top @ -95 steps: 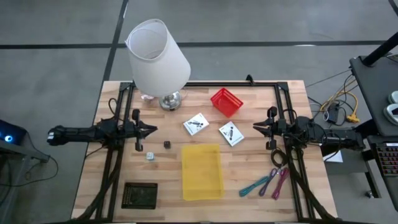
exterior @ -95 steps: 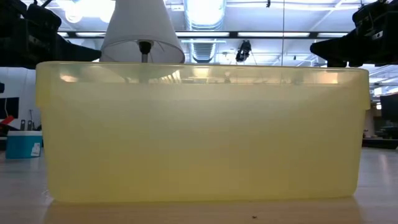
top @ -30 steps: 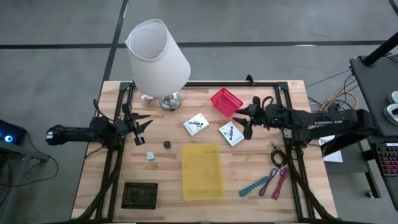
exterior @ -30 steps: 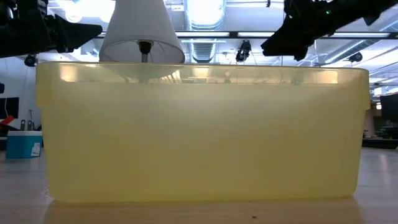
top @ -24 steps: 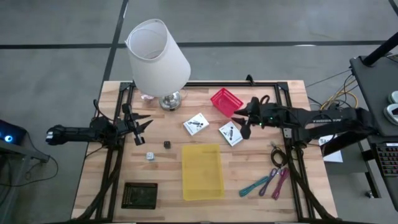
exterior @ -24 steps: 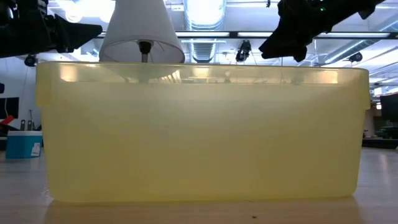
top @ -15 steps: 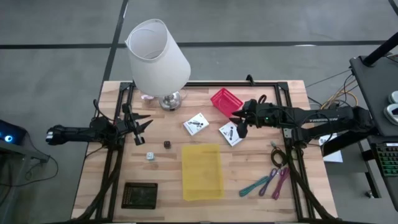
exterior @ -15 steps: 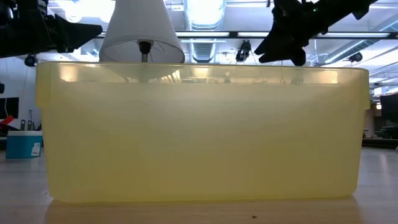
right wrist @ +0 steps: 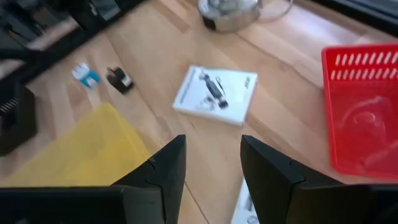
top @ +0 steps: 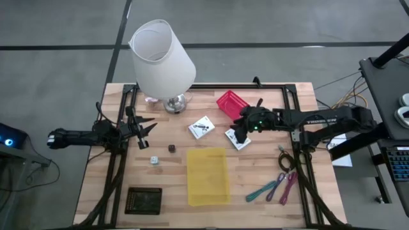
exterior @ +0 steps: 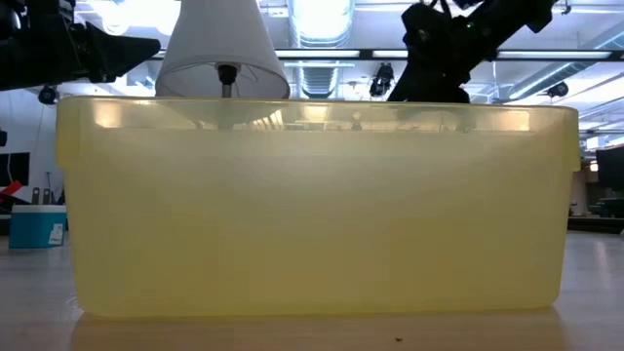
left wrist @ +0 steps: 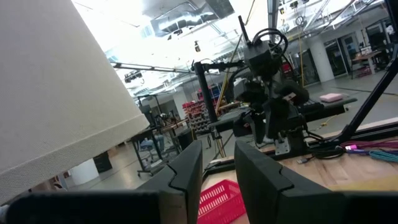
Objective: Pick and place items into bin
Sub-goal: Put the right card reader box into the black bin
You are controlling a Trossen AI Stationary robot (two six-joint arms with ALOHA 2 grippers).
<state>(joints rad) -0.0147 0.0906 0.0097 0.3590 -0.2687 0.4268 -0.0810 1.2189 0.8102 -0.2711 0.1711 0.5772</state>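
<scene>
1. Left gripper point(top: 146, 128) waits at your left edge of the worktop point(top: 262, 171), fingers spread, just in front of the white lamp point(top: 162, 57) that stands at the far left corner.
2. Near that gripper you have the white cube point(top: 154, 160) and the dark cube point(top: 172, 148), a little apart from each other; a black box point(top: 144, 200) sits at the near left corner.
3. Yellow bin point(top: 207, 176) lies at the middle of the near half (in the low view its wall fills nearly everything).
4. Behind the bin you see one white card point(top: 201, 127) flat on the wood; the right wrist view shows it point(right wrist: 215, 94) ahead of the fingers.
5. Right gripper point(top: 238, 133) hangs over the second white card point(top: 238, 140), fingers point(right wrist: 168, 172) parted, with that card's corner showing between them; it does not touch the card.
6. Red basket point(top: 232, 104) stands just behind that gripper, toward the far edge.
7. Teal strip point(top: 262, 190), pink-purple strips point(top: 284, 186) and black coiled cable point(top: 285, 161) lie near your right near corner.
</scene>
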